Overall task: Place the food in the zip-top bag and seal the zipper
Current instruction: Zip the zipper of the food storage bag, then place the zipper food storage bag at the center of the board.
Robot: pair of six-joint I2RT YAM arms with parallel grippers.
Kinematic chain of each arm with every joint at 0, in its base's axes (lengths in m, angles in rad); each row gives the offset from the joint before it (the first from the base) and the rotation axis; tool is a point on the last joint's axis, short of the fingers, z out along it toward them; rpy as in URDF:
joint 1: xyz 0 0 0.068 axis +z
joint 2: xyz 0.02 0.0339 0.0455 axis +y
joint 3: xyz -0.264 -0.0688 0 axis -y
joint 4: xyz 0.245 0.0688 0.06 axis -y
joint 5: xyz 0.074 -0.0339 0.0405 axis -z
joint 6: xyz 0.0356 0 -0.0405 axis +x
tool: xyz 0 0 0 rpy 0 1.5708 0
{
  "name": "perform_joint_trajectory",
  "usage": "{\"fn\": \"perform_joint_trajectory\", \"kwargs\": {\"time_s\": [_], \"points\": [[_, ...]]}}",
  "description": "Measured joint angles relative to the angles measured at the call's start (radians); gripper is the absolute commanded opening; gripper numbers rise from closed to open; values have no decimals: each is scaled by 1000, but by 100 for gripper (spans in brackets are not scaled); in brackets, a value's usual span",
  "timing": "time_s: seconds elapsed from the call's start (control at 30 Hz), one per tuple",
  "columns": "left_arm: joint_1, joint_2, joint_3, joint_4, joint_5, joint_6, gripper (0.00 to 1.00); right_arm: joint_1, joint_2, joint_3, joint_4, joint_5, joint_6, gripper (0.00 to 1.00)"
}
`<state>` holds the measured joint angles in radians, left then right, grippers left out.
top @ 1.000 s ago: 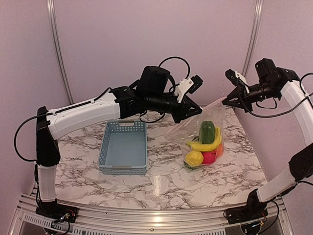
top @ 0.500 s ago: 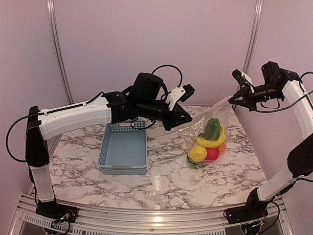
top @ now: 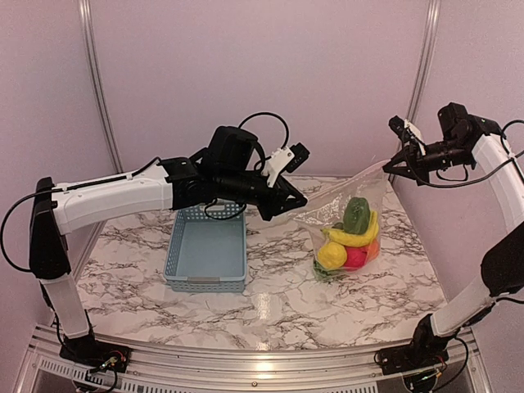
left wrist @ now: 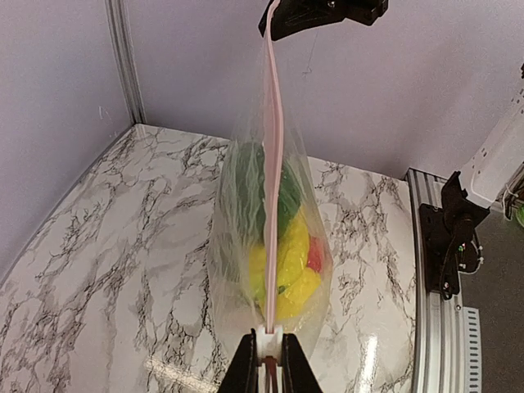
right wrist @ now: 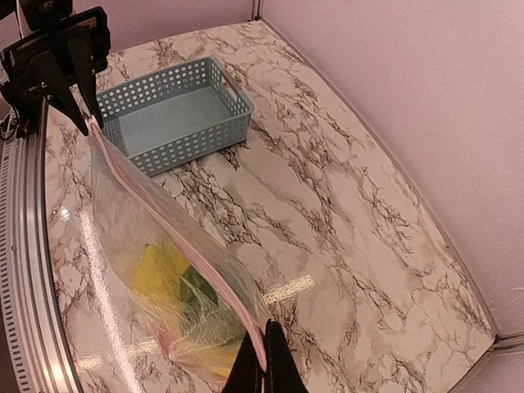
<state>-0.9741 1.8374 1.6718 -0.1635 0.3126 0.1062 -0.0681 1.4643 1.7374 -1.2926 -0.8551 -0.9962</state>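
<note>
The zip-top bag [top: 326, 214] hangs stretched between my two grippers above the table. The food [top: 349, 239] sits in its bottom: green pepper, bananas, yellow and red fruit. My left gripper [top: 288, 206] is shut on a white slider on the pinkish zipper [left wrist: 273, 164], at the bag's left end; its jaws [left wrist: 269, 354] clamp the slider. My right gripper [top: 392, 166] is shut on the bag's far top corner [right wrist: 264, 348]. The zipper strip [right wrist: 164, 213] runs taut and straight between both grippers. The food also shows through the plastic [left wrist: 288, 254].
A grey-blue slatted basket [top: 206, 246] stands on the marble table [top: 270, 303] left of the bag, under the left arm, with nothing in it. Pink walls close the back and sides. A metal rail [left wrist: 434, 270] edges the table.
My left gripper has slid left along the zipper, away from the right gripper, and the bag's top edge has drawn longer and tauter. The right gripper moved slightly right, then held.
</note>
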Motion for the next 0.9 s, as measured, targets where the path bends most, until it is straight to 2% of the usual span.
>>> {"fn": "perform_joint_trajectory", "kwargs": {"time_s": [0.7,0.8,0.9], "points": [[55,-26,-68,40,15,-17,0,-2,29,0,56,-8,39,0],[86,6,-8,28,35,-16,0,-4,51,0,125,-9,94,0],[128,85,118,6,55,-9,0,-14,98,8,214,-11,150,0]]}}
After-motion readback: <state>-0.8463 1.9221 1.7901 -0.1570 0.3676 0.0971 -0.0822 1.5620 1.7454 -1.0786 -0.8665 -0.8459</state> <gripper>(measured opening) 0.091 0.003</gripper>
